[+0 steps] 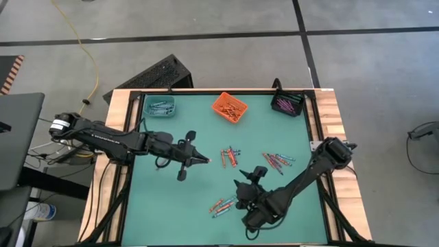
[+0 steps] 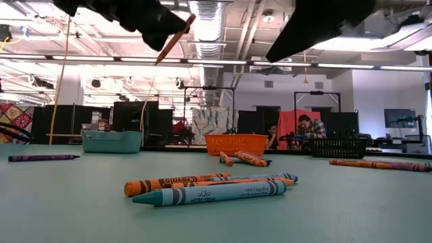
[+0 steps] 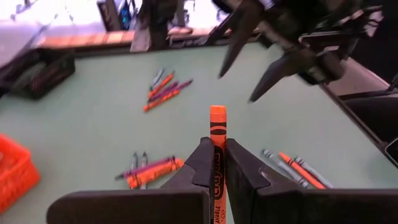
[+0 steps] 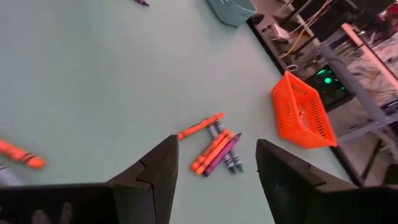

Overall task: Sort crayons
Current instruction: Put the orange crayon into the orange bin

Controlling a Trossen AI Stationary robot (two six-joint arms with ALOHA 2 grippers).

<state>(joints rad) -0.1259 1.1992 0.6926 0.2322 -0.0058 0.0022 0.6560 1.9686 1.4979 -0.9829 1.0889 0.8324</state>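
My left gripper (image 1: pixel 199 158) is shut on an orange crayon (image 3: pixel 217 127) above the middle of the green mat; the low view shows this crayon (image 2: pixel 173 40) high above the table. My right gripper (image 1: pixel 248 180) is open and empty, above the mat right of centre. In the right wrist view its fingers (image 4: pixel 217 142) stand wide apart over a small crayon cluster (image 4: pixel 212 148). Loose crayons lie flat on the mat in a centre cluster (image 1: pixel 230 156), a right cluster (image 1: pixel 278 161) and a near cluster (image 1: pixel 223 204). My left gripper pinches the orange crayon's wrapped shaft (image 3: pixel 217 163) between its two fingers. The crayon lies across the fingers, and one end (image 3: pixel 217 113) sticks out past the fingertips. It is lifted clear of the table and slants downward (image 2: pixel 165 52).
A teal bin (image 1: pixel 160 106), an orange bin (image 1: pixel 229 108) and a black bin (image 1: pixel 288 104) stand along the mat's far edge, each with crayons inside. A single purple crayon (image 2: pixel 42 158) lies apart toward the left. Wooden rails border the mat.
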